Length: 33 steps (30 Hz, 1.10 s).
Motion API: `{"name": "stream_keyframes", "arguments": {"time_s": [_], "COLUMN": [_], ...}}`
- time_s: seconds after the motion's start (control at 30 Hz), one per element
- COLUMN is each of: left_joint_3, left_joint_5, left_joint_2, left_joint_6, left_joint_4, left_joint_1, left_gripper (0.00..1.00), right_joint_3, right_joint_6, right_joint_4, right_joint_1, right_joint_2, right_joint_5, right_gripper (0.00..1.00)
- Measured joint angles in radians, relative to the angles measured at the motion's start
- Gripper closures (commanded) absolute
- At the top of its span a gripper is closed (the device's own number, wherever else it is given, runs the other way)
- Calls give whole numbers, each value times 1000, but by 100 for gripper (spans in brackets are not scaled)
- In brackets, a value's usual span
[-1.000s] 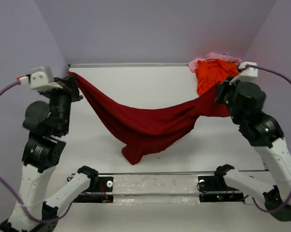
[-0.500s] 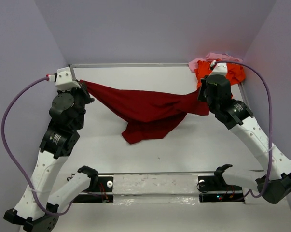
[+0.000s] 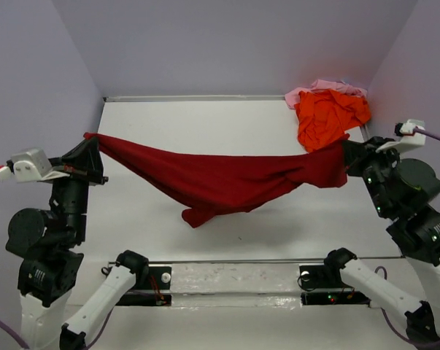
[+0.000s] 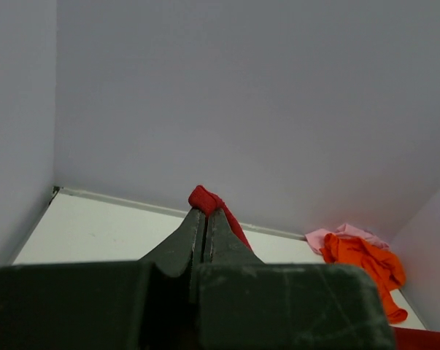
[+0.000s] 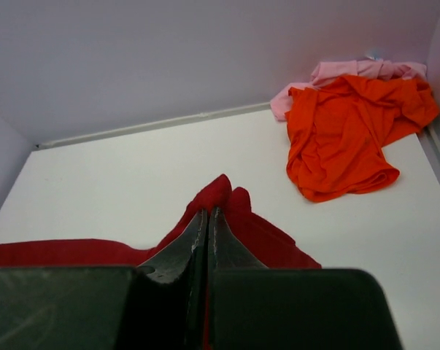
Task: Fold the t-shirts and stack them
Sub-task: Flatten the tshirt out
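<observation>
The maroon t-shirt [image 3: 220, 179] hangs stretched in the air between both grippers, sagging in the middle with a fold drooping toward the table. My left gripper [image 3: 92, 138] is shut on its left end; the pinched cloth [image 4: 209, 200] shows at the fingertips [image 4: 205, 213]. My right gripper [image 3: 345, 149] is shut on its right end, with the cloth [image 5: 227, 191] bunched around the tips [image 5: 207, 213]. The orange t-shirt [image 3: 325, 115] lies crumpled at the back right corner, also in the right wrist view [image 5: 351, 131]. The pale pink t-shirt [image 3: 318, 87] lies partly under it.
The white table [image 3: 205, 117] is boxed in by pale purple walls at the back and both sides. A metal rail [image 3: 234, 281] with the arm bases runs along the near edge.
Both arms have swung back toward the near edge and outward, carrying the maroon shirt with them. It is now stretched wider and flatter, still held at both ends.
</observation>
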Motion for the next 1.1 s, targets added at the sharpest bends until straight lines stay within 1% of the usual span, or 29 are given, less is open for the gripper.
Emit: {"name": "stream_keyframes", "arguments": {"time_s": [0.13,0.27,0.37,0.5,0.6,0.73,0.8,0.83,0.9,0.93,1.0,1.03,1.07,1.1], "left_joint_3": [7,30,30,-17,-71,-137,-148,-150,-150,-150,-151,-157,-167,-177], "left_joint_5": [16,20,22,16,6,-32,-45,-51,-61,-69,-83,-88,-94,-97], "left_joint_2": [-74,-77,-69,-23,41,214,282,344,405,441,470,474,470,464], "left_joint_6": [-11,-19,-30,-46,-50,-45,-39,-34,-28,-25,-19,-15,-13,-10], "left_joint_4": [-21,-30,-32,15,54,109,135,151,164,170,179,193,210,224], "left_joint_1": [0,0,0,0,0,0,0,2,2,3,5,7,9,9], "left_gripper": [100,100,100,100,100,100,100,100,100,100,100,100,100,100], "right_joint_3": [56,119,122,65,17,-24,-25,-24,-4,32,90,114,129,139], "right_joint_6": [7,11,10,10,11,22,18,14,0,-12,-32,-39,-43,-47], "right_joint_4": [-68,-77,-76,-38,-7,56,104,124,150,169,201,217,226,233], "right_joint_1": [0,0,0,0,0,0,0,0,0,0,-2,-4,-5,-6], "right_joint_2": [-68,-66,-33,60,166,364,469,518,605,679,767,809,827,840], "right_joint_5": [-16,-30,-29,-6,21,81,117,130,176,203,234,243,245,237], "right_gripper": [100,100,100,100,100,100,100,100,100,100,100,62,47,38]}}
